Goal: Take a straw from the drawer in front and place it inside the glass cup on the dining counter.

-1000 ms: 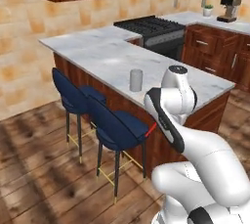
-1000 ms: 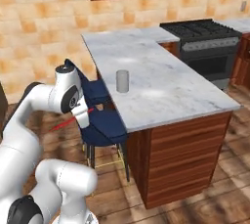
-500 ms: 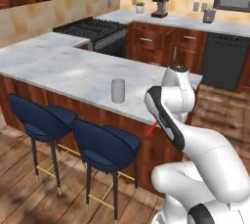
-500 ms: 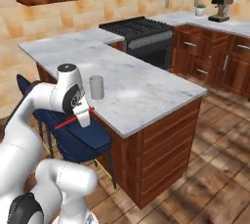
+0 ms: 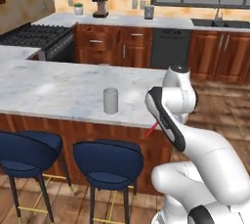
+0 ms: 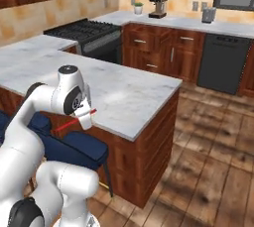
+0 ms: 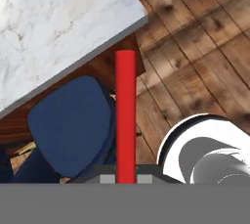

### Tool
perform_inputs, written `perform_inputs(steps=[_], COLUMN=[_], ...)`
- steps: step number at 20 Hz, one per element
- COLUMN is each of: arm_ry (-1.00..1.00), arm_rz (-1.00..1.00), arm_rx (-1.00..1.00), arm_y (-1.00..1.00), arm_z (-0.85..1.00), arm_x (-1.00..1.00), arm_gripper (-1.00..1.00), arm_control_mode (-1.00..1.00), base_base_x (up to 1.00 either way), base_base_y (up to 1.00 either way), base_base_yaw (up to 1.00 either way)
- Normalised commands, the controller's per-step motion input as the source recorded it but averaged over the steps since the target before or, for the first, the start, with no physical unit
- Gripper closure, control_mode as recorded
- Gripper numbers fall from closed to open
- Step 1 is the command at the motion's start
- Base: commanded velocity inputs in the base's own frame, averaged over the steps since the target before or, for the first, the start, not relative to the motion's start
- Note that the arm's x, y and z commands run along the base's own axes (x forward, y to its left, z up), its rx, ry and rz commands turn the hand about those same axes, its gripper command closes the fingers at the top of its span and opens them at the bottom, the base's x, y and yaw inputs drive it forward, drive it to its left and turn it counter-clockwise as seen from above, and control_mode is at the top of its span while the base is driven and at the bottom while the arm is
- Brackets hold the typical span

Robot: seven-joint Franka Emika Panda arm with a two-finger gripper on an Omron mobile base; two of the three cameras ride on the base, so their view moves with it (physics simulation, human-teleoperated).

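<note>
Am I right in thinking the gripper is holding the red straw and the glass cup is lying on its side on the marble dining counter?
Not quite: the glass cup stands upright on the dining counter, as the left base view shows. The gripper does hold the red straw.

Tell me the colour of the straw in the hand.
Solid red; the straw shows best in the hand view.

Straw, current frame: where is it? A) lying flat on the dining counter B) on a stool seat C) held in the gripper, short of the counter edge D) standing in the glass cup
C: the straw rises from the gripper over a blue stool, and the glass cup stands without it on the dining counter.
</note>
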Motion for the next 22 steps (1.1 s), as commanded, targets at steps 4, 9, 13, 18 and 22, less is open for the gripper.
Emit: perform_inputs(steps=[4,9,13,18,22], arm_ry=[0.00,0.00,0.00,0.00,-0.14], arm_rz=[0.00,0.00,0.00,-0.08,0.17], arm_rx=[0.00,0.00,0.00,0.00,0.08], arm_y=[0.00,0.00,0.00,0.06,0.00], arm_z=[0.00,0.00,0.00,0.03,0.34], arm_x=[0.00,0.00,0.00,0.31,0.33], arm_gripper=[1.00,1.00,1.00,1.00,1.00], arm_control_mode=[1.00,1.00,1.00,-1.00,-1.00], base_base_x=[0.57,0.63,0.76,0.28,0.00], base_base_y=[0.74,0.55,0.33,0.07,0.00], base_base_yaw=[-0.51,-0.47,-0.41,-0.13,0.00])
